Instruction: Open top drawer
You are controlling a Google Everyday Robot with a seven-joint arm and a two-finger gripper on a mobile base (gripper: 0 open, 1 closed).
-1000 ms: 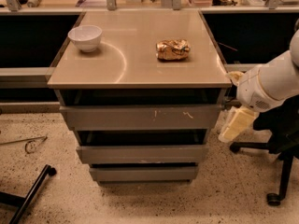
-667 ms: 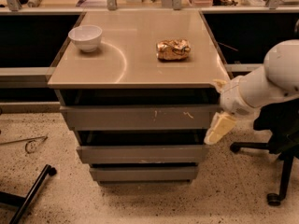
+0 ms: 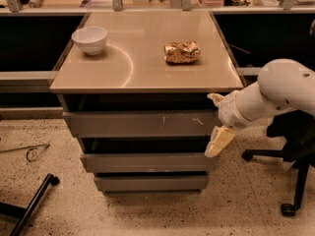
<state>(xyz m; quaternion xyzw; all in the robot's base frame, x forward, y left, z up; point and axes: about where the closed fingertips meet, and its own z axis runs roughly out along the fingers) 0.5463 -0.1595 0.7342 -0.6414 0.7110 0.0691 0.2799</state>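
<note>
The top drawer (image 3: 123, 124) is the widest grey flat front under the tan cabinet top (image 3: 147, 58), with small whitish scratches right of centre. It looks pushed in. My gripper (image 3: 217, 121) is at the drawer's right end, reaching in from the right on a white arm (image 3: 275, 95). Its cream fingers are spread apart: one fingertip (image 3: 215, 99) is just above the drawer front's top edge and the other finger (image 3: 219, 141) hangs below its lower right corner. It holds nothing.
A white bowl (image 3: 89, 39) and a crumpled golden bag (image 3: 182, 52) sit on the cabinet top. Two narrower drawers (image 3: 147, 162) lie below the top one. A black office chair (image 3: 295, 146) stands at the right, and a black bar (image 3: 29, 208) lies on the floor at the left.
My arm and gripper have moved left, from beside the cabinet's right side up to the right end of the top drawer front. The drawer has not moved.
</note>
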